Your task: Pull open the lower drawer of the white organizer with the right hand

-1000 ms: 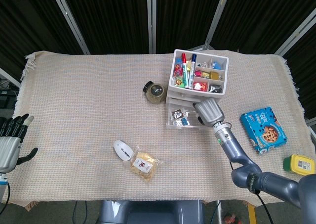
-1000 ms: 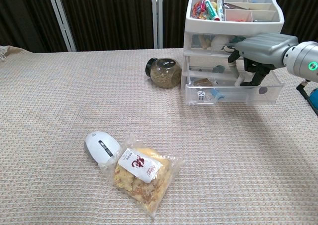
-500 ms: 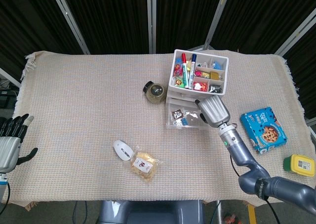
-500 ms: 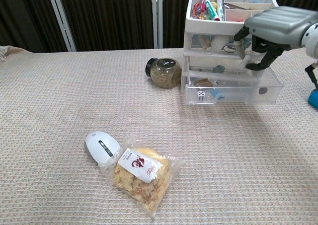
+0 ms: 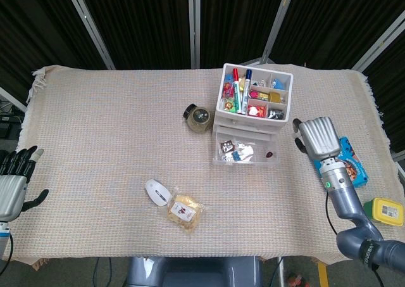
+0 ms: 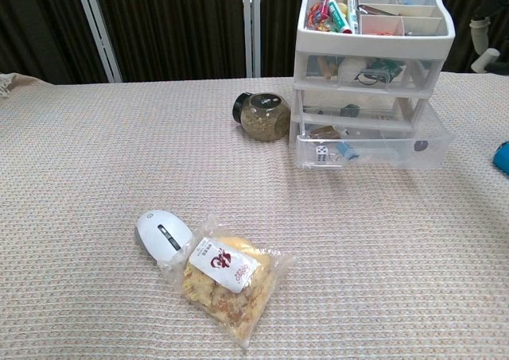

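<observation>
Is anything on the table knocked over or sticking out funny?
The round glass jar with the black lid lies on its side beside the white organizer. The organizer's clear lower drawer sticks out in front. Nothing looks spilled.

Round jar, white mouse touching snack bag, cookie box, yellow container

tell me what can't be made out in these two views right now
- Right hand: the chest view's right edge cuts off all but its fingertips.
- Left hand: head view only, partly cut by the left edge.
- Lower drawer: pulled out, but its small contents are too tiny to identify.
- Cookie box: partly hidden behind the right hand in the head view.
</observation>
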